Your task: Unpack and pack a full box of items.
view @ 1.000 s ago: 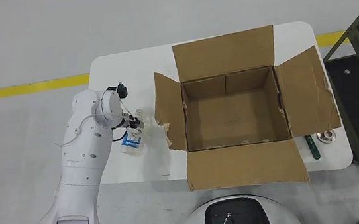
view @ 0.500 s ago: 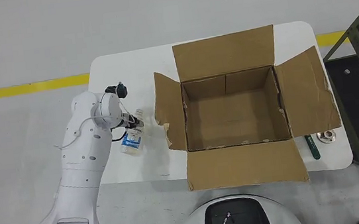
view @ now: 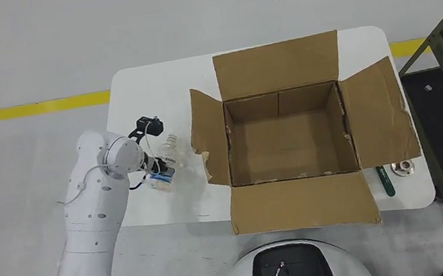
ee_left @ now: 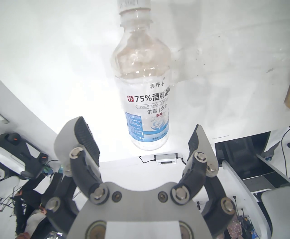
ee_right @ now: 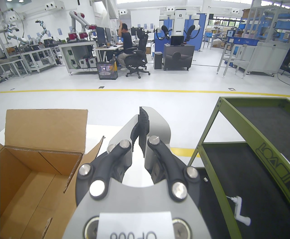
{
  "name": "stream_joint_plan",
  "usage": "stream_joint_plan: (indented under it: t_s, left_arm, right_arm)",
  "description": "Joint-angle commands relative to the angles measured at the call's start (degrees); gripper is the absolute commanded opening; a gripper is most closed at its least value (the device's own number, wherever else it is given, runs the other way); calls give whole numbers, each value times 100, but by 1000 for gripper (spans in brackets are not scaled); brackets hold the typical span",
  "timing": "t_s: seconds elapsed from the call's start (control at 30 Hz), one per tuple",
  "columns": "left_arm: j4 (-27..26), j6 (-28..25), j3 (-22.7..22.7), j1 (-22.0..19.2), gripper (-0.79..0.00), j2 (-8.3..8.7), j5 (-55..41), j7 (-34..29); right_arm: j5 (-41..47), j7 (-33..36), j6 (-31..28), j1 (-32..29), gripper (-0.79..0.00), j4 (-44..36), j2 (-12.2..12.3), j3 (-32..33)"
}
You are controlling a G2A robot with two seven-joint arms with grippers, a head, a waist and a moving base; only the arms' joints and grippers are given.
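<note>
A clear plastic bottle point(ee_left: 145, 95) with a white and blue label lies on its side on the white table point(view: 158, 88), left of the open cardboard box point(view: 288, 143). My left gripper point(ee_left: 138, 124) is open just behind the bottle's base, one finger to each side and neither touching it. In the top view the bottle point(view: 164, 165) lies by the left arm's wrist point(view: 121, 156). The box looks bare inside. My right gripper point(ee_right: 142, 113) is shut with nothing in it, held off the table's right end, with the box point(ee_right: 34, 158) to its side.
A green-handled tool point(view: 384, 181) and a small round metal part point(view: 403, 168) lie on the table right of the box. A green cart point(ee_right: 249, 147) with black shelves stands beside the table, a white item point(ee_right: 238, 210) on it. The box flaps are spread outward.
The left arm has drawn back to the left and towards the table's front edge. The bottle stays lying in the same place.
</note>
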Motion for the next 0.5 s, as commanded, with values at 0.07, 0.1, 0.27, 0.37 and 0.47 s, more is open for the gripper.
stream_joint_plan:
  t_s: [0.07,0.1,0.27,0.37,0.47]
  left_arm:
    - [-131,18,-4,139,0,48,25,1]
    - [-150,35,4,173,0,51,32,36]
    - [-76,166,126,291,0,36,106,363]
    - [31,258,225,293,0,15,200,553]
    - [103,312,316,268,0,-4,309,701]
  right_arm:
    - [0,0,0,0,-785,0,0,0]
    - [0,0,0,0,-785,0,0,0]
    - [0,0,0,0,-785,0,0,0]
    - [0,0,0,0,-785,0,0,0]
    - [0,0,0,0,-785,0,0,0]
